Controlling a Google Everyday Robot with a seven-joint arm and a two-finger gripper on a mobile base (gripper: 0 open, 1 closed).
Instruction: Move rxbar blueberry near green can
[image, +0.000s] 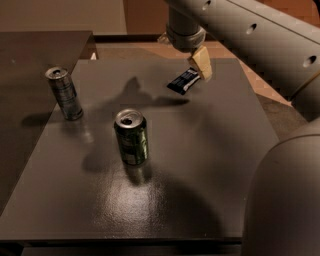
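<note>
The rxbar blueberry (182, 81), a small dark blue wrapper with white lettering, lies tilted at the far middle of the table. My gripper (198, 74) comes down from the upper right and is open near the bar's right end; one tan finger (203, 62) shows. The green can (131, 137) stands upright near the table's middle, to the left of and nearer than the bar, well apart from it.
A slimmer silver-blue can (64, 93) stands upright at the table's left side. The dark grey table (200, 165) ends at a front edge low in view. My arm's large grey body (285, 195) fills the right side.
</note>
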